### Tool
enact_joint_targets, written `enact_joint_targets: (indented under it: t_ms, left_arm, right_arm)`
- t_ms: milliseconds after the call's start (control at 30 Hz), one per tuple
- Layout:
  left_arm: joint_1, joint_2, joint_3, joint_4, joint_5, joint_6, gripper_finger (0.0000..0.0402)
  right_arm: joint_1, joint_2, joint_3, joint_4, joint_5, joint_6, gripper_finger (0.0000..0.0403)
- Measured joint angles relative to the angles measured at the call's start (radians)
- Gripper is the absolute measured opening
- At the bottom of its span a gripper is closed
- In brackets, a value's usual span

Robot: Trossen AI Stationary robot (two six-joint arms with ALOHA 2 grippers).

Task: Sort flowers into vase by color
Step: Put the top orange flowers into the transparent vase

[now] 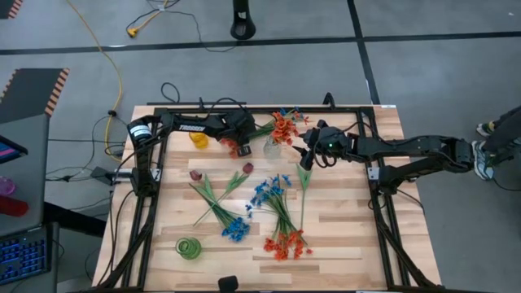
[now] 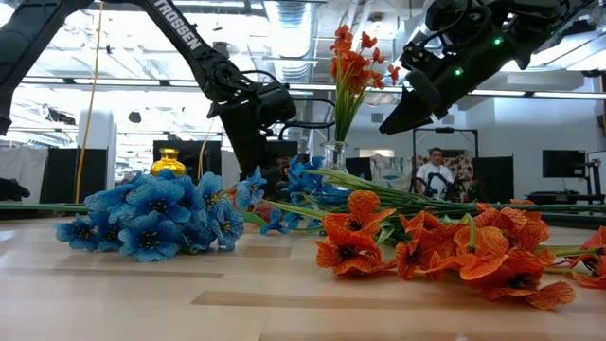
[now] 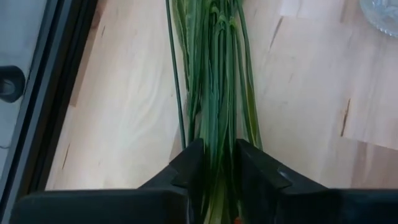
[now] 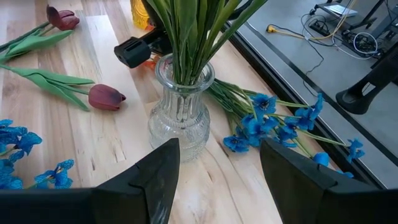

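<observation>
The high view looks straight down on the whole pale wooden table (image 1: 342, 220). The low view sits at tabletop level, close behind blue (image 2: 156, 218) and orange (image 2: 454, 251) flower clusters. Each wrist view looks past its own fingers; the right wrist and low views share the clear ribbed glass vase (image 4: 180, 121).

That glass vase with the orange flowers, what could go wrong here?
The left gripper is shut on flower stems lying beside the glass vase; a sideways tug might tip it. The right gripper hangs open close by and could bump it. Blue flowers lying against its base might snag.
</observation>
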Motion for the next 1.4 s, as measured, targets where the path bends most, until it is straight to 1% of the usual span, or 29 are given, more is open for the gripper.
enact_joint_targets:
  t_ms: [100, 167, 333, 467, 767, 967, 1033, 1200, 1267, 1400]
  left_arm:
    - [0.0, 0.0, 0.0, -0.006, 0.0, 0.0, 0.0062]
    - [0.0, 0.0, 0.014, -0.042, -0.004, 0.0, 0.0053]
    - [-0.006, -0.002, 0.075, -0.125, -0.059, 0.004, 0.0025]
    - [-0.009, -0.002, 0.126, -0.174, -0.061, 0.004, 0.0005]
    - [-0.012, -0.002, 0.221, -0.367, -0.077, 0.009, 0.0008]
    - [-0.028, -0.002, 0.287, -0.469, -0.122, 0.056, 0.0008]
    - [-0.038, -0.002, 0.307, -0.493, -0.157, 0.07, 0.0008]
    - [-0.066, -0.008, 0.347, -0.559, -0.297, 0.099, 0.0003]
    - [-0.076, -0.025, 0.347, -0.562, -0.329, 0.108, 0.0003]
    - [-0.087, -0.08, 0.347, -0.577, -0.36, 0.101, 0.0002]
  right_arm:
    - [0.0, 0.0, 0.0, 0.0, 0.0, 0.0, 0.025]
    - [0.0, 0.0, 0.0, 0.0, 0.0, 0.0, 0.025]
    - [0.0, 0.0, 0.0, 0.0, 0.0, 0.0, 0.025]
    - [0.0, 0.0, 0.0, 0.0, 0.0, 0.0, 0.025]
    - [0.0, 0.0, 0.0, 0.0, 0.0, -0.003, 0.025]
    - [0.0, 0.0, 0.0, -0.002, 0.0, -0.009, 0.025]
    - [0.0, 0.0, 0.0, -0.002, 0.0, -0.009, 0.025]
    - [0.0, 0.0, 0.0, -0.021, 0.0, -0.009, 0.025]
    - [0.0, 0.0, 0.011, -0.066, 0.0, -0.009, 0.025]
    - [0.0, 0.0, 0.041, -0.144, 0.0, -0.009, 0.025]
